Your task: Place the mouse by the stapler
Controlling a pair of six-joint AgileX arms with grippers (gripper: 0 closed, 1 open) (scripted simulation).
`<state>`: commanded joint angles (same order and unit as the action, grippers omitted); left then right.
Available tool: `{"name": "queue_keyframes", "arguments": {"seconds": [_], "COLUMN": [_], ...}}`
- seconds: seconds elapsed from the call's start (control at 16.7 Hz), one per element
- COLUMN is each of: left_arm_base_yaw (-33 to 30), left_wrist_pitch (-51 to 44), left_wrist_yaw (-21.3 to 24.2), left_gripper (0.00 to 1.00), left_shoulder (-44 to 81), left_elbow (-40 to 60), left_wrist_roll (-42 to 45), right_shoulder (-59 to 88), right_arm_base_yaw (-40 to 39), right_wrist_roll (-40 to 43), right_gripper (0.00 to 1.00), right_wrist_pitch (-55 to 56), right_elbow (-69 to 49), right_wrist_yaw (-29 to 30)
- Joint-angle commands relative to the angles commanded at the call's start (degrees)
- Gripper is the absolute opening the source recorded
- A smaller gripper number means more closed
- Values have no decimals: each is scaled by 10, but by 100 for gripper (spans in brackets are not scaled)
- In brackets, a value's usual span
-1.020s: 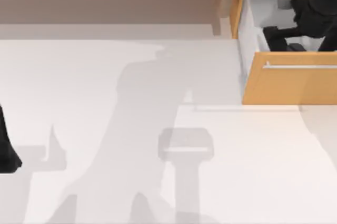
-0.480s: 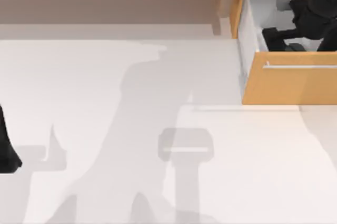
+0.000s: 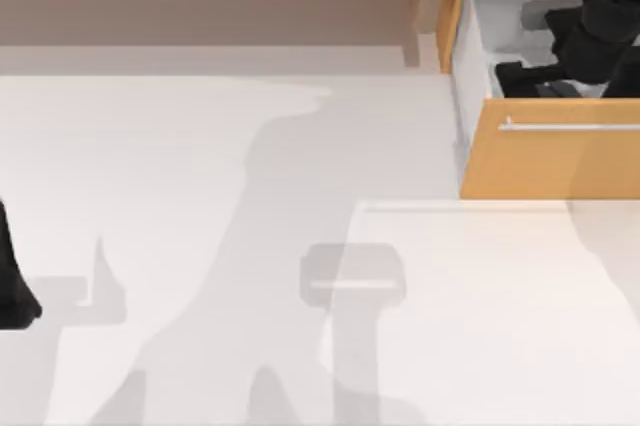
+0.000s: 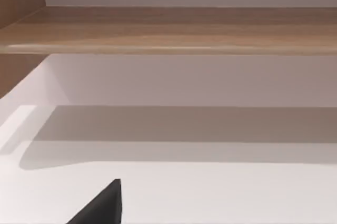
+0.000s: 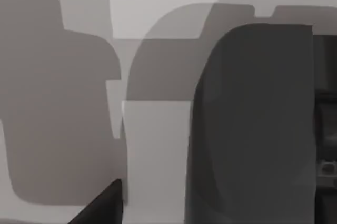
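Right gripper (image 3: 560,71) deeper inside drawer (image 3: 550,158).

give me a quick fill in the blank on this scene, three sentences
1. The right hand is inside the open ____.
2. The drawer's front panel carries a long silver ____.
3. The left arm sits parked at the table's ____ edge in the top view.

Missing words: drawer; handle; left
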<state>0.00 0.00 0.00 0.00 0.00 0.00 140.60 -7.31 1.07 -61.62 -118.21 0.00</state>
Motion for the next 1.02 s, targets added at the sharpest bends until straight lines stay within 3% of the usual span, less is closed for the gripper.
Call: {"name": "queue_keyframes", "arguments": {"seconds": [0.72, 1.02], "left_arm_base_yaw": [0, 0], "left_wrist_pitch": [0, 0], "left_wrist_yaw": [0, 0], "left_gripper": [100, 100], "left_shoulder": [0, 0], "left_elbow": [0, 0], "left_wrist_roll": [0, 0], "right_shoulder": [0, 0], "right_arm_base_yaw": [0, 0], "right_wrist_roll": [0, 0], "right_gripper": [2, 0], "right_wrist_pitch": [0, 0], "right_elbow": [0, 0], "right_wrist_yaw": [0, 0]}}
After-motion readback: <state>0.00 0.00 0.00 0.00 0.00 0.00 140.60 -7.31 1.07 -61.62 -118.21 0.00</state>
